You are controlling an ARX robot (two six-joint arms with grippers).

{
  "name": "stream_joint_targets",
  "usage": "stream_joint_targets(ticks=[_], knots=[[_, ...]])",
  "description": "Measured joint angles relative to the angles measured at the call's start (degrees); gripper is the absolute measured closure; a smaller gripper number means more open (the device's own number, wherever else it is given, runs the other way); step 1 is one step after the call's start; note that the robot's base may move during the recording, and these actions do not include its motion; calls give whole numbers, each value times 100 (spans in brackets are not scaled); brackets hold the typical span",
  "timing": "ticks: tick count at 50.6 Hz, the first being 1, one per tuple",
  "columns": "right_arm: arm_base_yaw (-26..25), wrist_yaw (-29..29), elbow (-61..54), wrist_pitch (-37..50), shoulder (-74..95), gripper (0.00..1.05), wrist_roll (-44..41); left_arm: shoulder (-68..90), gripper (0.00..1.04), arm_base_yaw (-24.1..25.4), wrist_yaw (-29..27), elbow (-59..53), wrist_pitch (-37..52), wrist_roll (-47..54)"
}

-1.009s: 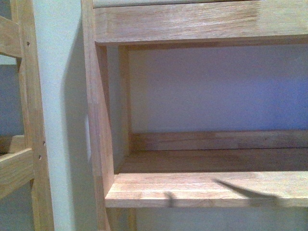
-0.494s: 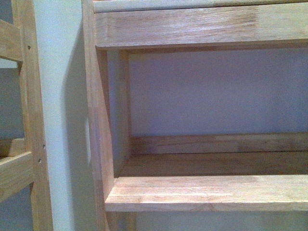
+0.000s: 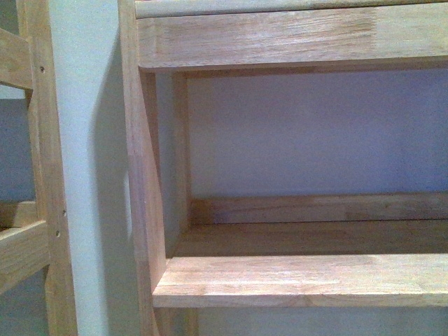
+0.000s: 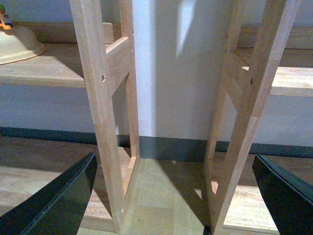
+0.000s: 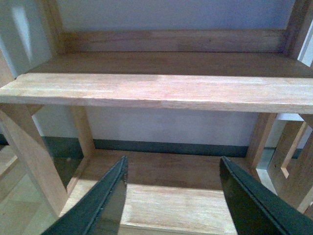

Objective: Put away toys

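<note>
1. The front view shows only a wooden shelf [image 3: 301, 280] with a pale wall [image 3: 315, 133] behind it; neither arm is in sight there
2. The left pincer [image 4: 173, 196] has its jaws wide apart and holds nothing, facing the uprights [image 4: 100, 112] where two racks meet; a cream bowl [image 4: 17, 44] sits on a board off to one side
3. The right pincer [image 5: 171, 198] is likewise apart and empty, aimed at a bare shelf [image 5: 161, 90] and the lower board under it
4. A small colourful thing that looks like a toy shows at the top left edge of the left wrist view, on top of the cream bowl
5. Judgement: the step in hand is searching; the next move calls for turning towards the bowl to bring the toy fully into sight before any grasp
</note>
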Motion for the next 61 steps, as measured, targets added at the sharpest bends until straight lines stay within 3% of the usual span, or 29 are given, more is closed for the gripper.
stream_joint_targets(ticks=[4, 6, 14, 53, 61], knots=[[-616, -658, -52, 9, -153, 64, -50, 0, 6, 0, -2, 0, 0, 0], [-776, -660, -90, 24, -199, 73, -68, 0, 6, 0, -4, 0, 0, 0], [-837, -726, -332, 66, -341, 102, -111, 0, 6, 0, -4, 0, 0, 0], [-848, -737, -754, 140, -772, 101, -107, 0, 6, 0, -2, 0, 0, 0], [-848, -737, -754, 140, -774, 75, -118, 0, 6, 0, -2, 0, 0, -2]])
